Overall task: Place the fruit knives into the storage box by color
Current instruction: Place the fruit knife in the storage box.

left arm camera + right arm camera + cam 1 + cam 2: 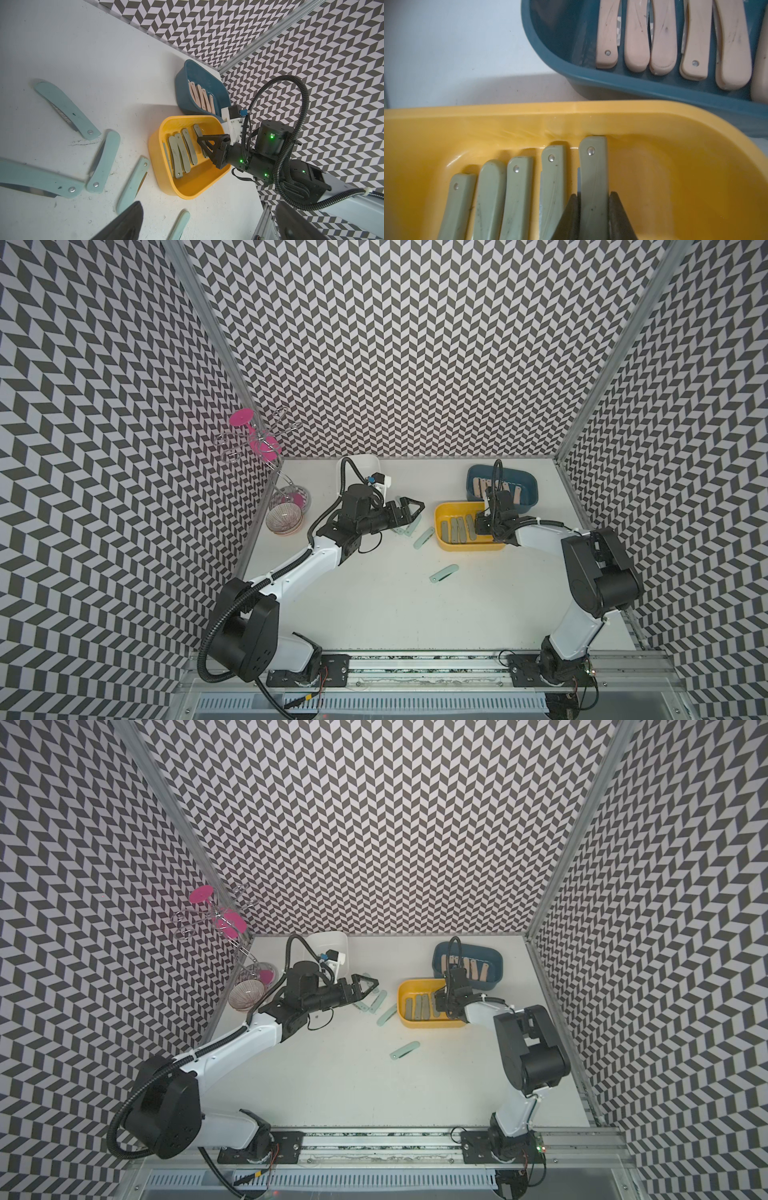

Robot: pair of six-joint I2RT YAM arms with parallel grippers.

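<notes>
Done: a row of peach knives (636, 41) fills the blue box (612, 83), just behind the yellow box (529, 113); four olive knives (519, 197) lie side by side in the yellow box.
In hand: the right gripper (593, 196) is pinched tight on a fifth olive knife (593, 166), low inside the yellow box; we judge release is next.
Left to do: at least five mint knives (105, 160) lie loose on the table (374, 614) beside the yellow box; the white box (361, 466), well apart from it, shows none.
Left gripper (419, 512): spread wide, empty, above the mint knives.
Look: flat rounded handles, rivet at one end, scuffed.
</notes>
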